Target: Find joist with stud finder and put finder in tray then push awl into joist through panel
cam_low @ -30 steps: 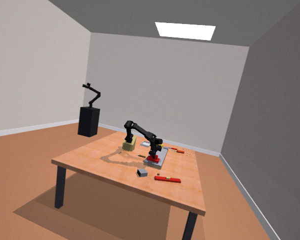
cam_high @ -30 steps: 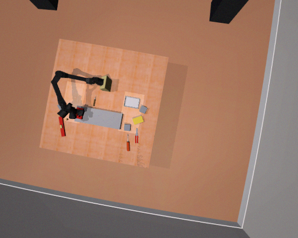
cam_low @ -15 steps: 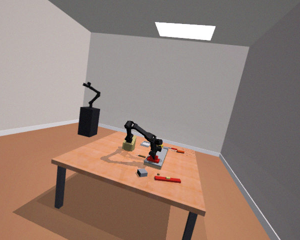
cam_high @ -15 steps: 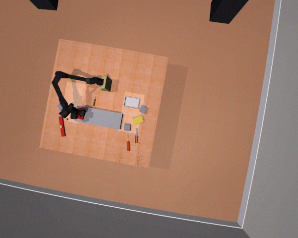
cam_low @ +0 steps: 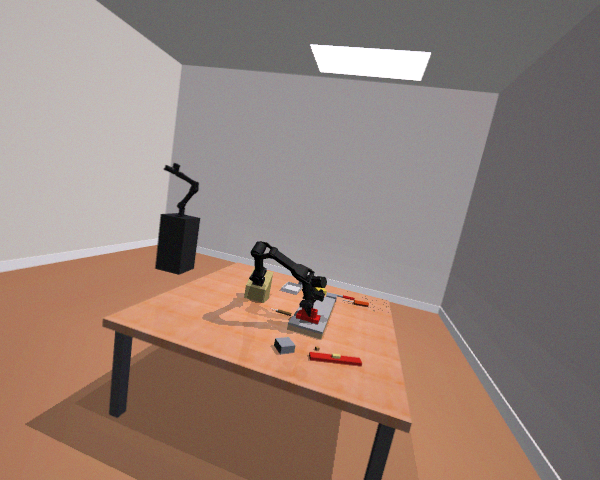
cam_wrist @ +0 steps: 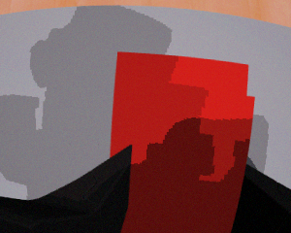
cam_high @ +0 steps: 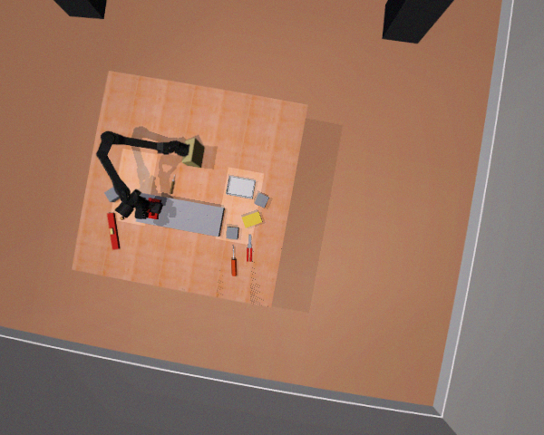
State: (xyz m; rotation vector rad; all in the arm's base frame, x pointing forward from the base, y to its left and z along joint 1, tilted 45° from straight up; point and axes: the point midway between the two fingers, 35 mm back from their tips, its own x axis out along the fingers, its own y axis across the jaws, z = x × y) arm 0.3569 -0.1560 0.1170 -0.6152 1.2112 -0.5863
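The black arm (cam_high: 139, 142) (cam_low: 287, 262) goes up at the left, bends at the top, and slopes down to the right, where its claw (cam_high: 153, 208) (cam_low: 307, 311) (cam_wrist: 177, 157) points down, squeezing something tight.
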